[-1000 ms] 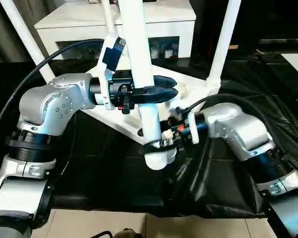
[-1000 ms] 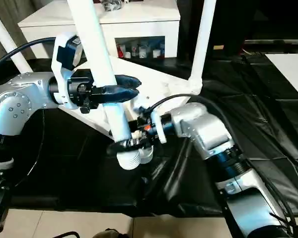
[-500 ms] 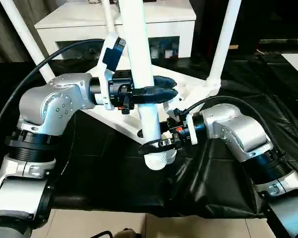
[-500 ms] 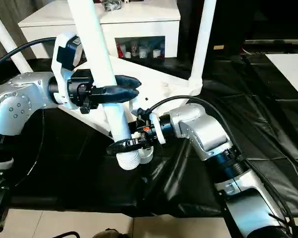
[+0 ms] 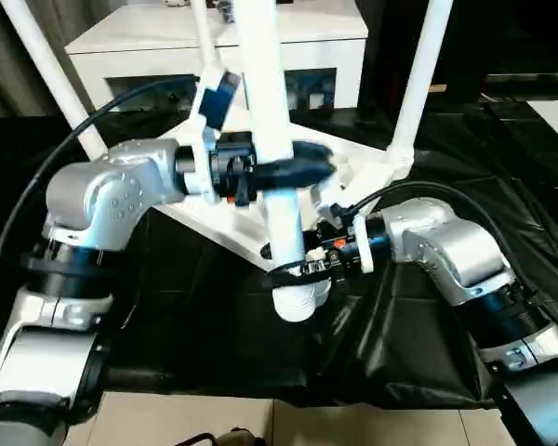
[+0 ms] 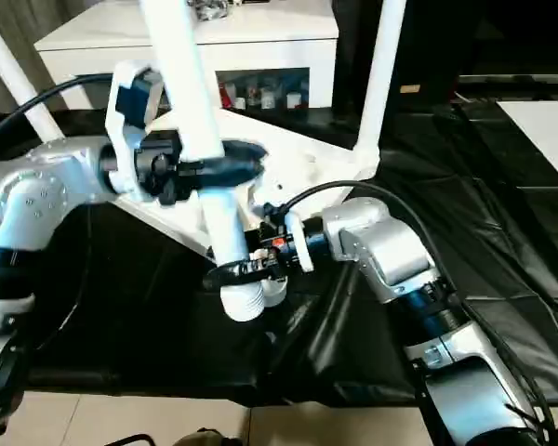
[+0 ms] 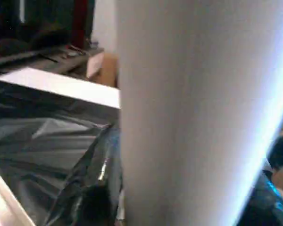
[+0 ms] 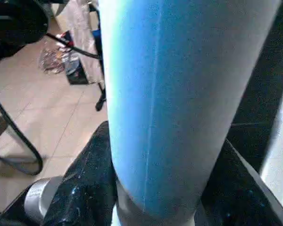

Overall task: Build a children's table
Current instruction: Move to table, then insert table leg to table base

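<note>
A long white leg point(image 5: 265, 84) slants down over the upturned white tabletop point(image 5: 363, 172), and its threaded end point(image 5: 298, 302) hangs just above the black sheet in front of the tabletop's near corner. My left gripper point(image 5: 293, 171) sits at the leg's middle. My right gripper point(image 5: 293, 271) is shut on the leg just above the thread, one finger on each side. In the right wrist view the leg point(image 8: 170, 94) stands between my black fingers point(image 8: 89, 188). The left wrist view looks straight at the leg point(image 7: 188, 113).
Three more white legs stand up from the tabletop: right point(image 5: 418, 74), left point(image 5: 46, 74), back point(image 5: 202, 37). A white cabinet point(image 5: 167, 46) is behind. Crumpled black sheet point(image 5: 214, 316) covers the work surface, with tiled floor point(image 5: 353, 427) along the near edge.
My right gripper has closed in on the leg's lower end. My left arm has shifted a little to the right and is blurred by motion. The leg stays almost in place.
</note>
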`<state>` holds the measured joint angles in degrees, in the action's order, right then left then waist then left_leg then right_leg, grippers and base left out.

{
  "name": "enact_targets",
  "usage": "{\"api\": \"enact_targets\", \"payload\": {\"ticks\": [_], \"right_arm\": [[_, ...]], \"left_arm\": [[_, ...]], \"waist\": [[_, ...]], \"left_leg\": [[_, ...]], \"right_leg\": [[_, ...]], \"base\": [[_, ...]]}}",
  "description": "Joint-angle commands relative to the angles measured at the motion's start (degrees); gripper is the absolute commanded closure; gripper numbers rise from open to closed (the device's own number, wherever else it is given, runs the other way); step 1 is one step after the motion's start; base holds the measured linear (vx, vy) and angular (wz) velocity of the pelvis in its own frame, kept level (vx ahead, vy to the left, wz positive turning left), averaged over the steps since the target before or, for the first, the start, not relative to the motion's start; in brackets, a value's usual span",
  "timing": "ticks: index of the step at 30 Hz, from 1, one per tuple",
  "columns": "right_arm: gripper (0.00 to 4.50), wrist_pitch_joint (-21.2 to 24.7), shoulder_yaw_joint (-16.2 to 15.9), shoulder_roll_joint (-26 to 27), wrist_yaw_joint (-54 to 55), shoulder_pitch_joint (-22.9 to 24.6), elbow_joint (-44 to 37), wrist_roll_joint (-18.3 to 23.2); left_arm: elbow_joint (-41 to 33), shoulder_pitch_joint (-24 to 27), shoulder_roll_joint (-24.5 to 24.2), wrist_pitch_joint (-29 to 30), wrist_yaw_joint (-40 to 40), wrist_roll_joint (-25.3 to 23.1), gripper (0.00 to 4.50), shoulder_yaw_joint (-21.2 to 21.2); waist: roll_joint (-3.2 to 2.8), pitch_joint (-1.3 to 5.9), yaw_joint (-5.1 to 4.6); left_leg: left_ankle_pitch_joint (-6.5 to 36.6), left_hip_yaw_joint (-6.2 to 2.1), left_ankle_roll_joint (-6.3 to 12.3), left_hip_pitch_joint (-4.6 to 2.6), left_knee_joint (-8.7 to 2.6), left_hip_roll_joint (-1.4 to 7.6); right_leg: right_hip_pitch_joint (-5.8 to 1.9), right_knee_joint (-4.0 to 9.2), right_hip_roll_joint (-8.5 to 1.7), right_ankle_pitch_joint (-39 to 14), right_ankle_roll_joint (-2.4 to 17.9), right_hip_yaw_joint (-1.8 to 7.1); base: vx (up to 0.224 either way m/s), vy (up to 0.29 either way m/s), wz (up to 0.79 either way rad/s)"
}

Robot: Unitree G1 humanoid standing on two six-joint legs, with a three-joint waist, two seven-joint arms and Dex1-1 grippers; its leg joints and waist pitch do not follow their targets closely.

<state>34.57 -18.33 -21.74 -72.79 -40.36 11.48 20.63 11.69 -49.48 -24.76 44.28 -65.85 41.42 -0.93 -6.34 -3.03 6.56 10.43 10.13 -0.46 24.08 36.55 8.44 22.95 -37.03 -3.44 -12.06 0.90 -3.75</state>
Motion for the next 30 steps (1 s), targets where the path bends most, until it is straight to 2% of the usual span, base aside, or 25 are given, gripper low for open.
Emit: {"api": "enact_targets", "payload": {"ticks": [1,3,5,6,8,9,10,11,12,13,14,15,16,17,18,19,20,21,22,23,24,25,26,28,30], "right_arm": [[2.66,0.5,2.4,-0.7,0.8,0.2,-2.8,1.7],[2.66,1.2,4.0,-1.6,1.3,0.9,-4.1,2.5],[2.66,2.1,5.3,-2.7,1.7,2.2,-6.0,3.3],[2.66,2.9,6.6,-4.1,2.0,4.1,-8.4,4.1],[2.66,3.3,7.2,-4.6,2.4,5.0,-9.3,4.3],[2.66,3.4,8.1,-5.1,3.3,6.0,-10.4,4.2],[2.66,3.3,8.5,-5.3,3.9,6.5,-10.8,4.1],[2.66,2.5,9.7,-5.3,6.2,7.3,-11.3,3.2],[2.66,0.6,12.0,-5.2,10.9,8.2,-11.8,1.3],[2.66,0.6,12.0,-5.2,10.9,8.2,-11.8,1.3],[2.66,0.5,13.6,-5.6,13.9,9.0,-12.4,0.4],[2.66,1.3,14.3,-6.3,14.0,9.9,-13.8,0.8],[2.66,1.8,14.7,-6.7,14.0,10.5,-14.7,1.1],[2.66,2.7,15.3,-7.3,14.0,11.3,-16.3,1.8],[2.66,3.6,15.9,-7.8,13.9,12.2,-17.8,2.5],[2.66,4.4,16.4,-8.4,13.9,13.1,-19.3,3.1],[2.66,4.9,16.6,-8.8,13.9,13.7,-20.2,3.5],[2.66,5.7,16.9,-9.5,13.7,14.6,-21.4,4.0],[2.66,6.8,17.4,-10.6,13.9,16.4,-23.6,4.9],[2.66,6.8,17.4,-10.6,13.9,16.4,-23.6,4.9],[2.66,7.3,17.6,-11.0,13.9,17.2,-24.4,5.1],[2.66,7.7,17.8,-11.4,14.2,17.9,-25.3,5.5],[2.66,8.1,18.0,-11.6,14.5,18.4,-26.0,5.8],[2.66,9.0,18.3,-11.9,15.1,19.2,-27.3,6.3],[2.66,10.0,18.7,-12.0,15.7,19.9,-28.6,6.9]], "left_arm": [[1.6,0.0,-1.8,-0.5,-0.1,-0.2,1.64,2.1],[2.4,0.4,-2.6,-1.0,-1.2,-0.5,1.41,2.2],[3.2,0.8,-3.3,-2.2,-2.5,-1.0,1.41,2.2],[3.9,1.4,-4.2,-3.8,-4.6,-1.7,1.36,1.7],[3.9,1.8,-4.8,-4.6,-6.3,-2.0,1.33,1.2],[4.7,2.1,-5.4,-6.9,-7.3,-4.5,1.33,-0.6],[5.3,2.2,-5.8,-8.6,-7.5,-6.3,1.33,-1.8],[8.1,2.3,-7.0,-15.2,-6.1,-13.8,1.33,-6.8],[13.4,2.2,-9.1,-27.1,-4.1,-26.3,1.33,-15.5],[13.4,2.2,-9.1,-27.1,-4.1,-26.3,1.33,-15.5],[18.5,1.7,-9.4,-33.6,-2.6,-32.7,1.33,-20.3],[20.8,1.4,-9.0,-36.2,-2.7,-34.5,1.33,-21.7],[22.4,1.1,-8.6,-38.0,-2.8,-35.7,1.33,-22.7],[24.1,0.7,-8.2,-39.9,-3.1,-37.1,1.33,-23.7],[25.6,0.3,-7.8,-41.7,-3.2,-38.5,1.33,-24.7],[27.3,-0.2,-7.4,-43.5,-3.6,-39.9,1.33,-25.7],[28.6,-0.6,-7.2,-44.7,-3.9,-40.9,1.33,-26.4],[30.5,-1.4,-6.7,-46.4,-3.7,-42.4,1.33,-27.7],[35.7,-3.2,-5.3,-50.4,-3.1,-45.1,1.33,-29.7],[35.7,-3.2,-5.3,-50.4,-3.1,-45.1,1.33,-29.7],[38.1,-4.1,-4.5,-51.8,-2.0,-46.4,1.33,-30.5],[40.9,-5.1,-3.6,-53.8,-0.3,-48.2,1.33,-31.4],[43.0,-5.9,-2.8,-54.6,0.9,-49.3,1.33,-32.0],[46.9,-7.2,-1.4,-56.5,4.7,-51.8,1.33,-33.1],[50.1,-8.0,0.1,-57.1,7.2,-52.7,1.33,-32.7]], "waist": [[0.37,4.49,0.22],[0.26,4.57,0.22],[0.04,4.47,0.30],[-0.64,4.57,0.41],[-0.40,4.48,0.46],[-0.77,4.51,0.34],[-0.63,4.45,0.29],[-0.75,4.39,0.20],[-0.54,4.23,0.01],[-0.46,3.95,-0.04],[-0.52,4.06,-0.21],[-0.97,4.18,-0.32],[-0.92,4.45,-0.31],[-1.27,4.57,-0.27],[-1.16,4.60,-0.26],[-1.48,4.70,-0.19],[-1.56,4.89,-0.21],[-1.37,4.88,-0.24],[-1.32,4.98,-0.07],[-1.22,4.72,-0.06],[-2.99,4.87,0.01],[-1.77,4.67,-0.40],[-1.61,4.70,-0.34],[-1.79,4.85,-0.34],[-1.68,4.85,-0.44]], "left_leg": [[9.4,-2.46,2.14,-1.93,-4.19,4.74],[9.4,-2.50,2.07,-1.99,-4.24,4.85],[9.8,-2.54,2.09,-2.04,-4.34,4.88],[10.3,-2.54,1.72,-2.15,-4.24,4.88],[10.7,-2.62,1.73,-2.12,-4.52,4.99],[11.2,-2.67,1.46,-2.09,-4.55,4.92],[12.4,-2.59,0.99,-2.29,-4.59,4.94],[12.9,-2.68,0.69,-2.18,-4.59,4.87],[14.2,-2.68,0.20,-2.28,-4.73,4.83],[15.4,-2.95,-0.37,-2.40,-5.01,4.93],[15.4,-3.03,-1.18,-2.40,-5.11,4.80],[15.3,-2.99,-1.64,-2.51,-5.01,4.80],[14.2,-2.98,-1.73,-2.47,-4.98,4.87],[12.8,-2.98,-1.39,-2.28,-4.85,4.93],[12.2,-2.94,-0.95,-2.17,-4.86,4.95],[11.8,-3.01,-0.72,-2.20,-4.73,5.02],[10.5,-2.92,0.51,-1.95,-4.49,4.89],[10.2,-2.81,0.84,-1.87,-4.46,4.84],[9.7,-2.77,1.45,-1.98,-4.22,4.79],[9.7,-2.66,2.02,-1.82,-4.26,4.67],[10.2,-2.71,1.60,-2.16,-3.82,4.72],[11.4,-2.69,1.89,-2.10,-4.13,4.63],[11.6,-2.72,1.89,-2.22,-4.16,4.70],[9.8,-2.70,2.71,-1.95,-3.89,4.54],[8.6,-2.63,3.39,-1.78,-3.64,4.26]], "right_leg": [[-2.59,4.19,-5.60,-7.4,13.3,3.05],[-2.59,4.03,-5.58,-6.7,13.2,3.08],[-2.57,4.16,-5.51,-6.7,12.9,3.11],[-2.45,3.96,-5.59,-6.6,13.2,3.07],[-2.62,4.16,-5.53,-6.2,12.5,3.13],[-2.55,4.11,-5.52,-6.4,12.6,3.05],[-2.38,4.44,-5.53,-7.5,12.3,3.16],[-2.51,4.43,-5.67,-8.0,12.4,3.19],[-2.48,4.74,-5.66,-10.2,11.5,3.31],[-2.24,5.50,-5.68,-13.8,9.1,3.61],[-2.54,5.64,-5.92,-15.9,7.9,3.63],[-2.51,5.40,-5.87,-15.9,7.6,3.63],[-2.77,5.32,-5.96,-14.4,7.7,3.54],[-2.77,5.05,-5.92,-11.4,8.6,3.46],[-2.88,5.06,-5.81,-9.7,9.1,3.38],[-2.89,4.79,-5.84,-7.9,9.5,3.35],[-3.08,4.40,-6.01,-4.2,11.0,3.22],[-3.09,4.40,-5.97,-3.7,11.4,3.14],[-3.11,4.36,-6.08,-3.2,11.9,3.17],[-3.09,4.89,-5.99,-4.1,11.7,3.23],[-2.97,4.53,-6.15,-4.9,11.8,3.27],[-3.19,5.27,-5.75,-6.3,11.4,3.11],[-3.26,5.22,-5.95,-6.7,11.4,3.20],[-3.35,5.16,-6.16,-8.2,11.1,3.08],[-3.44,5.48,-5.94,-8.8,10.6,3.01]], "base": [[0.000,0.000,0.00],[0.000,0.000,0.00],[0.000,0.000,0.00],[0.000,0.000,0.00],[0.000,0.000,0.00],[0.000,0.000,0.00],[0.000,0.000,0.00],[0.000,0.000,0.00],[0.000,0.000,0.00],[0.000,0.000,0.00],[0.000,0.000,0.00],[0.000,0.000,0.00],[0.000,0.000,0.00],[0.000,0.000,0.00],[0.000,0.000,0.00],[0.000,0.000,0.00],[0.000,0.000,0.00],[0.000,0.000,0.00],[0.000,0.000,0.00],[0.000,0.000,0.00],[0.000,0.000,0.00],[0.000,0.000,0.00],[0.000,0.000,0.00],[0.000,0.000,0.00],[0.000,0.000,0.00]]}}
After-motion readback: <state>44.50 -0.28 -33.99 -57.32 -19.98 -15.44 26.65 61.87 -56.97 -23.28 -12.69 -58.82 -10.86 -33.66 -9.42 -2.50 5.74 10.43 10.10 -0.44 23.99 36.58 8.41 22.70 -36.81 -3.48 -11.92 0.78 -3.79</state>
